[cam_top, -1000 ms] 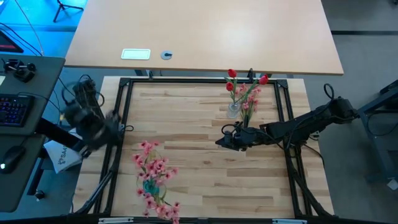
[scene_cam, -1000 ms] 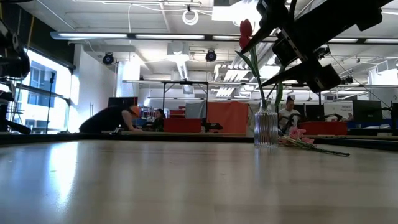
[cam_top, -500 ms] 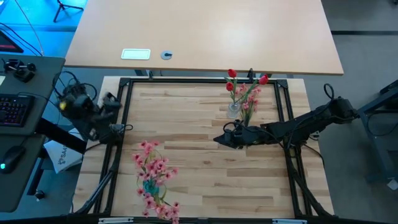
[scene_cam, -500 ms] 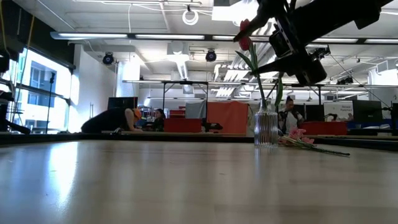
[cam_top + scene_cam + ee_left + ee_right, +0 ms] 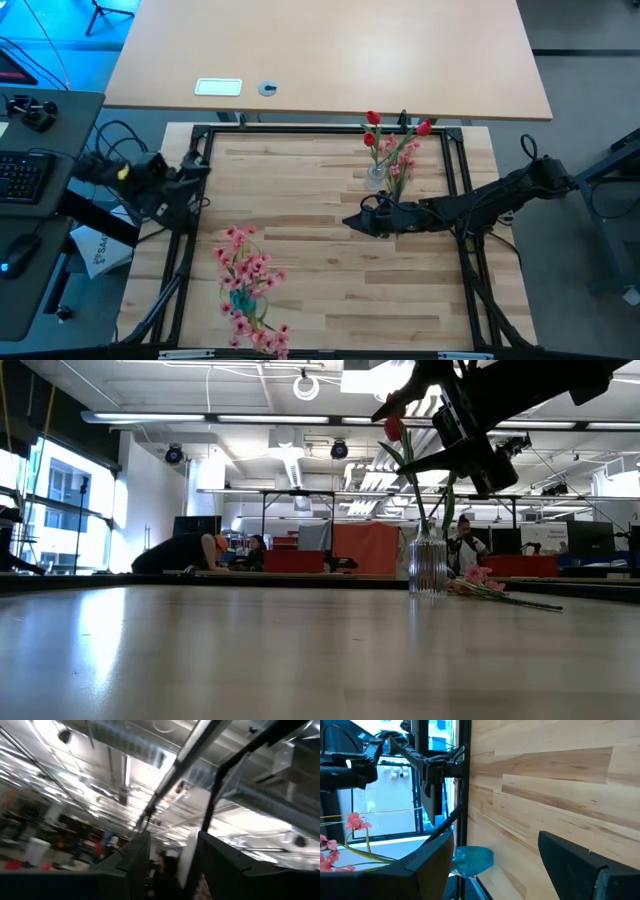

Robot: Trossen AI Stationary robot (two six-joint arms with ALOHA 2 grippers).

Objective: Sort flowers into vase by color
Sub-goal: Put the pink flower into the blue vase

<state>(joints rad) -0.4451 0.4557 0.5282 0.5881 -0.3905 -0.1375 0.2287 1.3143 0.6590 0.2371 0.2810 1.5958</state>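
High view shows the right gripper [image 5: 352, 222], fingers spread and holding nothing, just beside the clear glass vase [image 5: 376, 177] of red buds. Pink sprays [image 5: 402, 160] lie by it. A swing could tip it. Left gripper [image 5: 200, 166]: cannot tell.

The wooden table [image 5: 320, 260] — pale planks inside a black frame [image 5: 300, 130] — carries a clear glass vase [image 5: 376, 177] near its far edge, with red flowers [image 5: 372, 120] standing in it. Just beside the vase, on its right, a few pink flowers [image 5: 403, 160] lie flat on the boards. Well apart from the vase, toward the near left corner, a blue vase [image 5: 241, 298] stands on the table holding pink sprays [image 5: 245, 270] — some blossoms reach the near edge.
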